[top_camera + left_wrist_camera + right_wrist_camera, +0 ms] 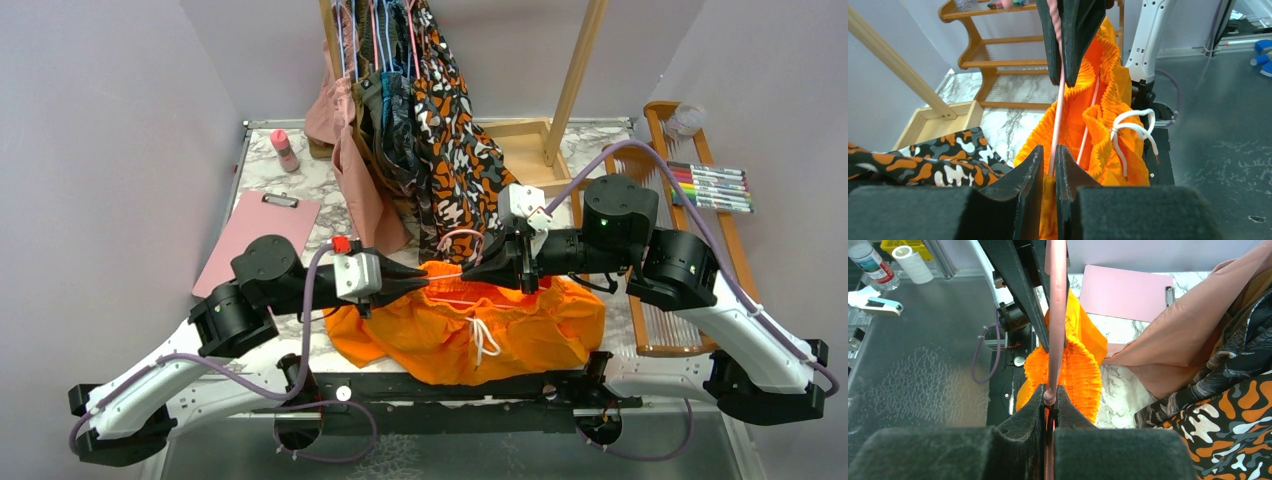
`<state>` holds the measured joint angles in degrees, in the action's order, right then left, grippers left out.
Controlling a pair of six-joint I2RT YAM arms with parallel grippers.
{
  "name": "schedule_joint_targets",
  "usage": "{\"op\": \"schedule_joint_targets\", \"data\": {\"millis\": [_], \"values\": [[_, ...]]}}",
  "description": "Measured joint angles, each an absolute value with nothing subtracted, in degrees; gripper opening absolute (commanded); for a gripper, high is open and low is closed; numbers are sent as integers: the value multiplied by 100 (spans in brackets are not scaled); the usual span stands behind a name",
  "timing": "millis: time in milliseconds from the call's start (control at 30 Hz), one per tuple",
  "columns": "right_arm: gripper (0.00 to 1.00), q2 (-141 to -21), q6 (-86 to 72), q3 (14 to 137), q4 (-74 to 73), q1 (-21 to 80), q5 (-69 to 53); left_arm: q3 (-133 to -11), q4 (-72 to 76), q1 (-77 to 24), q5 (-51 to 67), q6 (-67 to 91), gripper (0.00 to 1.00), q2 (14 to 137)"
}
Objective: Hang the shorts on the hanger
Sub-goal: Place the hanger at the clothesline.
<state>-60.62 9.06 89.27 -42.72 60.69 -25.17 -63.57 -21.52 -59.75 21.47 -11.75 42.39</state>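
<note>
- 2 arms meet over the middle of the table [300,180], tips facing each other, near but apart. A rack [578,75] of hung clothes stands at the far side.
- Shorts [520,325]: heaped at the near edge, centre. The waistband is raised at the top of the heap, gathered up at the wire. The rest spreads toward the right side.
- Right gripper [468,275]: pinched tight on the hanger, with the wire running straight through its pads in its wrist view.
- Left gripper [420,283]: jaws narrow, 1 either side of the same wire, with orange cloth in the gap below it. A slim gap shows beside the wire, so can't tell if it's actually clamping.
- Hanger [1058,115]: pink wire, long axis left-right from gripper to gripper, parallel to the waistband. A 2nd pink run shows in the waistband folds, so part of the frame looks to be inside the shorts.
- Drawstring [483,338]: white and loose, on the near face of the shorts.
- Key relation: the shorts sit below and nearward of the wire. Both grippers are at the wire, neither one nearer.
- My read: the next move is the right gripper letting go as the left closes. An uneven pull would tilt the wire and let the cloth slide to 1 end.
</note>
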Motion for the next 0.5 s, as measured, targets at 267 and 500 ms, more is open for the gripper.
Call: {"op": "schedule_joint_targets", "data": {"millis": [267, 500], "values": [[1, -6040, 880, 8875, -4154, 6069, -2530, -6027, -2147, -5975, 1780, -1160, 66, 3564], [1, -6060, 840, 8873, -4095, 6069, -2644, -6578, -2110, -5975, 1881, -1096, 75, 3933]]}}
